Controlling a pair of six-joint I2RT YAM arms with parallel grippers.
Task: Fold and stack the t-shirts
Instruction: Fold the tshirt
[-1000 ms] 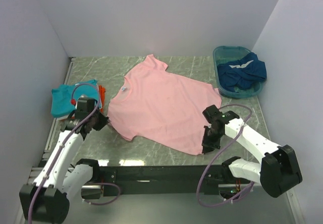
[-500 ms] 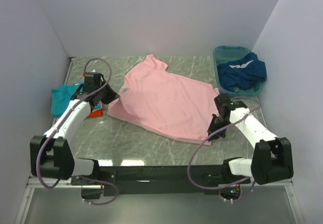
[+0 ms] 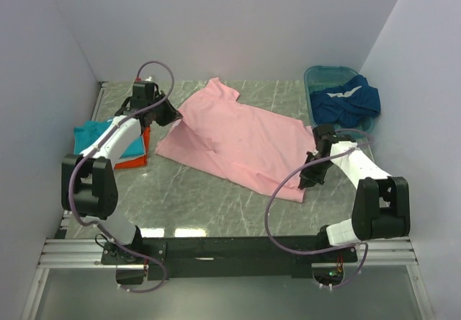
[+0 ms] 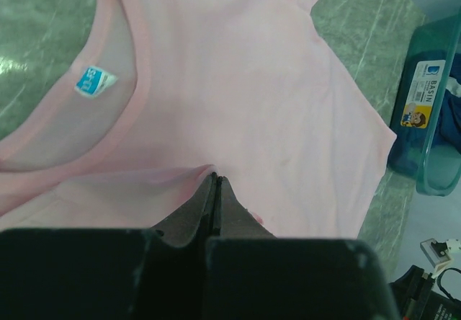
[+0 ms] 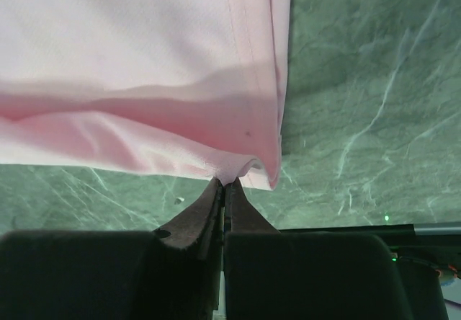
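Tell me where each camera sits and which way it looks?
Top view: fixed above and behind the arms, looking down at the table; both arms show, left pincer and right pincer gripping the pink t-shirt.
Left wrist: on that arm, looking past its shut pincer over the collar toward the teal basin.
Right wrist: on that arm, looking past its shut pincer at the hem.
All three share the pink t-shirt.

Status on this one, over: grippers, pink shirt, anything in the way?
Left gripper, jaws shut on pink t-shirt near the collar. Right gripper, jaws shut on its hem corner. Nothing lying on the shirt.
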